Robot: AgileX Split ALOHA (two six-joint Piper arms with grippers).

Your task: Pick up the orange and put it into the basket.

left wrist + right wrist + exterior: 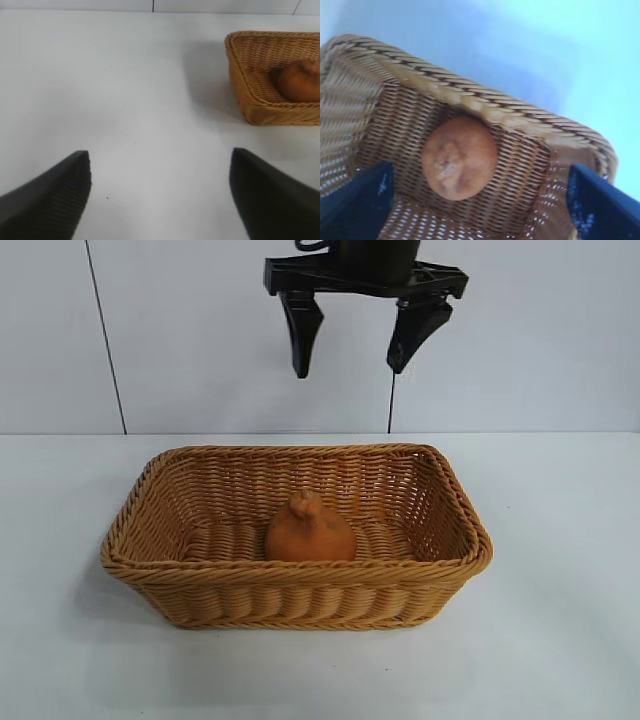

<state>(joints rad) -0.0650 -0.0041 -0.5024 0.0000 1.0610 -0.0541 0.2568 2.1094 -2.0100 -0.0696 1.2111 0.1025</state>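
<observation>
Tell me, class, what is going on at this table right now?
The orange lies on the floor of the wicker basket, knob up, with nothing touching it. The right gripper hangs above the basket with its jaws open and empty. The left gripper is parked off to the side over bare table, also open and holding nothing. By the look of it, the orange has already been put into the basket.

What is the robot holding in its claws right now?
Nothing. The right gripper hangs open above the basket, and the orange lies loose inside it. The left gripper is open over the bare table.
</observation>
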